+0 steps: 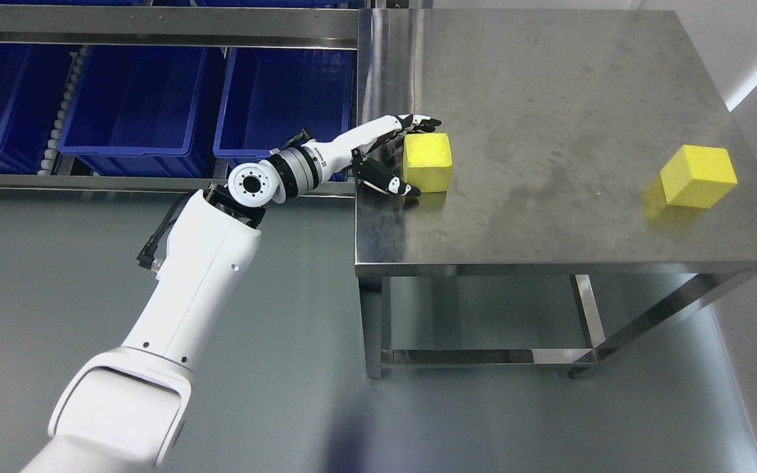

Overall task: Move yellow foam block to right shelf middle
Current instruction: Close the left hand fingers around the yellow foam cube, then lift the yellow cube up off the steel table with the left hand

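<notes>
A yellow foam block (428, 163) rests near the left edge of the steel table (549, 98). My left hand (423, 156) reaches in from the left and brackets it. The long fingers (418, 122) stretch straight along the block's far side, and the thumb (393, 184) lies along its near side. The hand is open and the block stands flat on the table. A second yellow foam block (698, 176) sits alone near the table's right edge. The right arm does not show.
A steel rack (155, 26) at the left holds several blue bins (135, 98) below table height. The table's left edge lies right under my wrist. Grey floor lies in front, and a white wall stands at the right.
</notes>
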Motion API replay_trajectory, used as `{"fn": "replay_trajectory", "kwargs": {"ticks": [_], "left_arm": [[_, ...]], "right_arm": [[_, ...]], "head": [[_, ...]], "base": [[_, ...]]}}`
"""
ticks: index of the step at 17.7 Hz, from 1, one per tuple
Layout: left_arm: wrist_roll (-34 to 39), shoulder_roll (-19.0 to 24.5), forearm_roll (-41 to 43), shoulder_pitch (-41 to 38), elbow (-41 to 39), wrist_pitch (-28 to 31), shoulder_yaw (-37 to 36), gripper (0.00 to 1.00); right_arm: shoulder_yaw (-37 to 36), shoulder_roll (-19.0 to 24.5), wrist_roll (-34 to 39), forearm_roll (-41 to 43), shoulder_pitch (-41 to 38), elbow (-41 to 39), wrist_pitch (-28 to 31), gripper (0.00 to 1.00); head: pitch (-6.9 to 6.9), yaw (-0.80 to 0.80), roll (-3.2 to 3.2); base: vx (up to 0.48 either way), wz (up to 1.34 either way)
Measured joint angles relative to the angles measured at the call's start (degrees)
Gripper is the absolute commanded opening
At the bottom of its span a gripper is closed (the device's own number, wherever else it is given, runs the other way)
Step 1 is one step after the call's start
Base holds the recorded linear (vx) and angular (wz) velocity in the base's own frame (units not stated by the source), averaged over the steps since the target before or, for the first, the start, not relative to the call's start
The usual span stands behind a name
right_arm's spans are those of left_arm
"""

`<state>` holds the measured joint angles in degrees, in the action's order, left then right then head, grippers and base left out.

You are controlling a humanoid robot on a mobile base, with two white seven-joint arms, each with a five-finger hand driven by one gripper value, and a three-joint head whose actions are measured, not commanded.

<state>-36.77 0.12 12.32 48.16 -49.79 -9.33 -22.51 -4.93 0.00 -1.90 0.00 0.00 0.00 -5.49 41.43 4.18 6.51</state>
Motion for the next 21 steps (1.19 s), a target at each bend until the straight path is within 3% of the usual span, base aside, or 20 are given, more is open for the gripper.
{"fn": "replay_trajectory", "kwargs": {"ticks": [9,15,21], "left_arm": [[0.36,-0.05,-4.77,0.83,2.91,-4.83,0.37,0.42],[1.99,-0.08,-15.19,1.12,1.66,-11.16,4.1,0.43],[11.82,-0.11,-24.05,-1.74,-4.91,-12.67,11.4,0.48]], "right_arm": [[0.0,0.0,0.0,0.0,0.0,0.0,0.0,1.0],[0.0,0.0,0.0,0.0,0.0,0.0,0.0,1.0],[0.0,0.0,0.0,0.0,0.0,0.0,0.0,1.0]], "head": [[0.0,0.0,0.0],[0.0,0.0,0.0],[0.0,0.0,0.0]], "base": [[0.0,0.0],[0.001,-0.01],[-0.001,0.01]]}}
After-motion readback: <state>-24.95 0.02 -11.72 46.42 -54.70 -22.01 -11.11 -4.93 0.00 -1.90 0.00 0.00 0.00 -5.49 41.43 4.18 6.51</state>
